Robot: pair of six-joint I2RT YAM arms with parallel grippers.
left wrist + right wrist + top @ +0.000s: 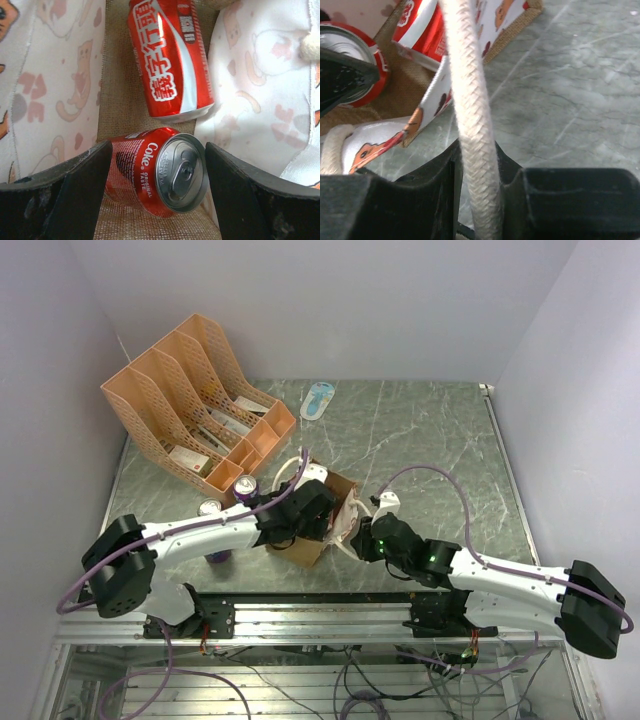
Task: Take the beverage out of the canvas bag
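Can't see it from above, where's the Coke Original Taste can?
In the left wrist view, the Coke can lies inside the canvas bag, straddled by the open left gripper, just below a second red can.

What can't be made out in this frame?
Left wrist: whether the left gripper touches the Coke can; fingers hide its sides.
Left wrist: far end of the second can, cut by the frame edge.
Top external: inside of the canvas bag, under the left arm.
Right wrist: ends of the handle the right gripper clamps, off-frame.
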